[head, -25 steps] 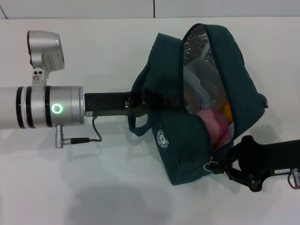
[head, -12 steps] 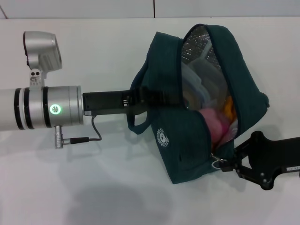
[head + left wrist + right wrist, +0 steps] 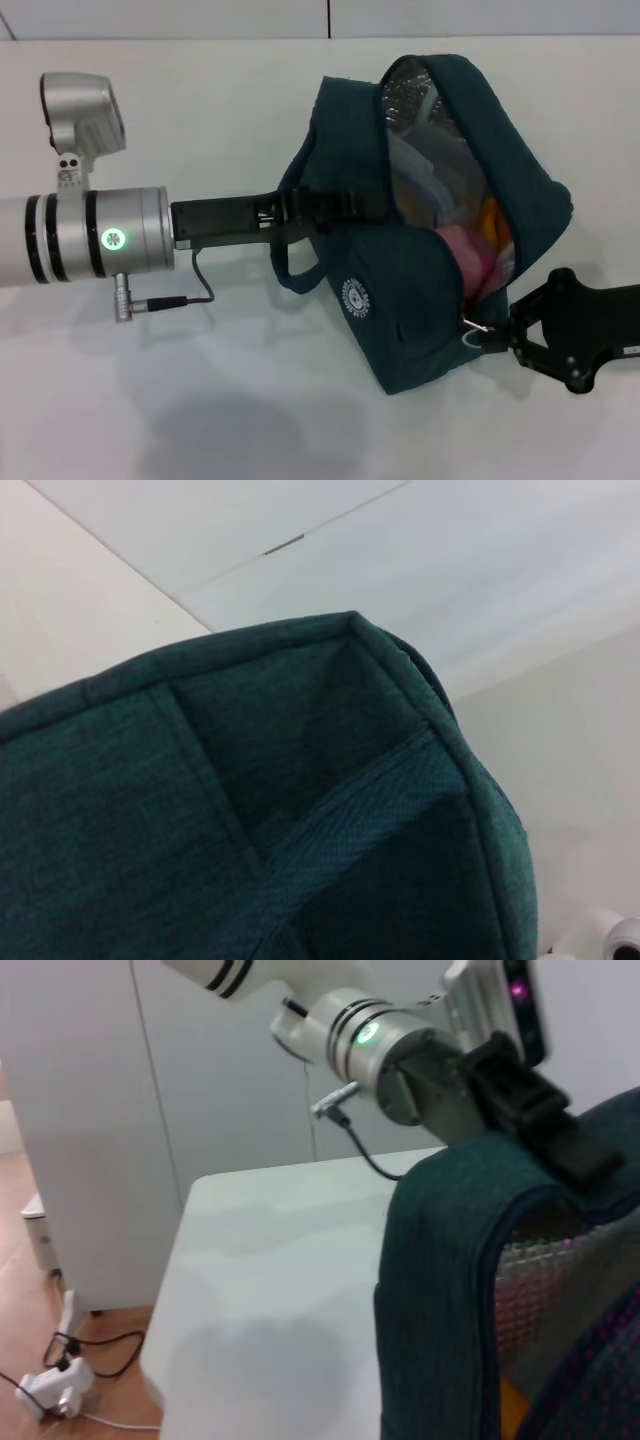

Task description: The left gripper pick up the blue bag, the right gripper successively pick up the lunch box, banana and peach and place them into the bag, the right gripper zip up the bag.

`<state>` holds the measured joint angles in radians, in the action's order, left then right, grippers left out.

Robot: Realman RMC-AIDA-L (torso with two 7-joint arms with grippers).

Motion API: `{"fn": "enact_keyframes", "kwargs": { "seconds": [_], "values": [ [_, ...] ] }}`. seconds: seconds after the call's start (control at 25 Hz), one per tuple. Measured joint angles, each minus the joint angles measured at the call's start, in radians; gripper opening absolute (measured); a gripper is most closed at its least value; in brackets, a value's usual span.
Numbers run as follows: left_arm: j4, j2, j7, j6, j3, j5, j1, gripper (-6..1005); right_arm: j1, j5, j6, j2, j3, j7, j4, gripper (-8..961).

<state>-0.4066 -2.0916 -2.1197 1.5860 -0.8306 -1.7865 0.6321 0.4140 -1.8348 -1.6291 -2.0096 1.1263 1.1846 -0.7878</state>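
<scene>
The blue bag (image 3: pixel 400 300) rests tilted on the white table, its zip mouth open and silver lining showing. Inside I see the clear lunch box (image 3: pixel 430 180), a yellow-orange bit of banana (image 3: pixel 492 222) and the pink peach (image 3: pixel 465 262). My left gripper (image 3: pixel 345 208) reaches in from the left and is opening at the bag's strap; it also shows in the right wrist view as the left gripper (image 3: pixel 560 1130). At the bag's lower right corner, my right gripper (image 3: pixel 497 338) is shut on the zipper pull (image 3: pixel 476 330). The left wrist view is filled by the bag fabric (image 3: pixel 250 810).
The white table (image 3: pixel 220 400) spreads under and around the bag. A seam runs along the wall behind it (image 3: pixel 329 18). In the right wrist view the table edge (image 3: pixel 170 1290) drops to a floor with cables and a plug (image 3: pixel 55 1385).
My right gripper has drawn the zipper pull to the right and slightly up. The bag swung right with it; the left arm slid a little left.
</scene>
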Motion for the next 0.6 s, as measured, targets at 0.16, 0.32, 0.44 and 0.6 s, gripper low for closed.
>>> {"fn": "enact_keyframes", "kwargs": {
  "seconds": [0.16, 0.32, 0.44, 0.6],
  "values": [
    [0.000, -0.002, 0.037, 0.000, 0.000, 0.001, -0.003, 278, 0.000, -0.004, 0.004, 0.002, -0.016, 0.009, 0.001, 5],
    [0.009, -0.001, 0.094, -0.008, 0.001, 0.016, -0.015, 337, 0.001, -0.014, 0.011, 0.003, -0.017, 0.011, 0.009, 5],
    [0.009, 0.002, 0.123, -0.024, 0.003, 0.057, -0.040, 412, 0.002, -0.027, 0.012, 0.003, -0.020, 0.011, 0.010, 5],
    [0.001, 0.006, 0.136, -0.048, 0.008, 0.079, -0.066, 540, 0.002, -0.028, 0.013, 0.004, -0.022, 0.012, 0.010, 5]
  ]
}}
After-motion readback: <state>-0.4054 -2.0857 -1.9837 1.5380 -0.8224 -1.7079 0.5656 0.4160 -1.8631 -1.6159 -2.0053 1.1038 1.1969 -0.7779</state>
